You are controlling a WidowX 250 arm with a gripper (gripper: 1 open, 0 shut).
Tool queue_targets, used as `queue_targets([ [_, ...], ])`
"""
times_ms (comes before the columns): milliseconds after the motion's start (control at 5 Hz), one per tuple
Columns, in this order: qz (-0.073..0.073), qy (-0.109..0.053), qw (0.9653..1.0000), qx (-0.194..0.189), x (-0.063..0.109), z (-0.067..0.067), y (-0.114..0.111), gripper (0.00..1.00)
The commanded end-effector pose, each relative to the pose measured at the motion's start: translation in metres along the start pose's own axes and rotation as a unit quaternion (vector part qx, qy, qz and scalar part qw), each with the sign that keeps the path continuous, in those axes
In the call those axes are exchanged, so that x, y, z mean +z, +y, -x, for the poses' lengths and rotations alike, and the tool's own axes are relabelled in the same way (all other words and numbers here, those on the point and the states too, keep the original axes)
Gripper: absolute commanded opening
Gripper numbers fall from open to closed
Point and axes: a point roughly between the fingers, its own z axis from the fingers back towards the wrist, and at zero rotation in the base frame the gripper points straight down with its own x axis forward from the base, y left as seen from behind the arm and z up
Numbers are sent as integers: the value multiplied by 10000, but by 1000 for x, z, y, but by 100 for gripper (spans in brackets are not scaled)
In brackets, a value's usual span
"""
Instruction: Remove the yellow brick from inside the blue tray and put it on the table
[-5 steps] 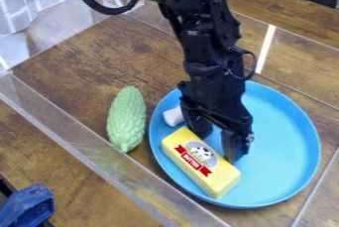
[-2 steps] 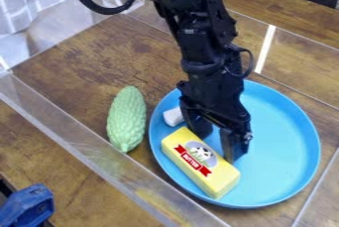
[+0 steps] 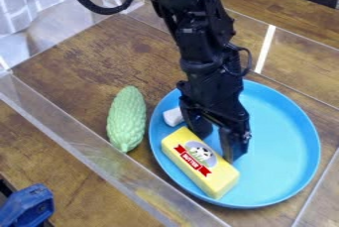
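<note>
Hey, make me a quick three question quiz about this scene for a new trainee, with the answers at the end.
1. True or false: the yellow brick already lies on the table.
2. What lies on the wood left of the blue tray? A) a bumpy green vegetable B) a red cup C) a metal spoon
3. Fill in: the pincer stands ____ beside the brick.

Key:
1. False; it lies inside the tray.
2. A, the green vegetable.
3. Open; it has not closed on the brick.
</note>
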Motion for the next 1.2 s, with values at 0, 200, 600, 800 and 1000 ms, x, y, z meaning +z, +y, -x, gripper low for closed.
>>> queue_targets([
  [0, 5, 69, 10000, 17, -4, 9, 6, 100],
  [200, 14, 19, 10000, -4, -4, 9, 6, 100],
  [600, 43, -60, 10000, -40, -4, 8, 5, 100],
  [800, 58, -95, 9999, -53, -4, 8, 4, 100],
  [1000, 77, -125, 9999, -60, -4, 8, 3, 100],
])
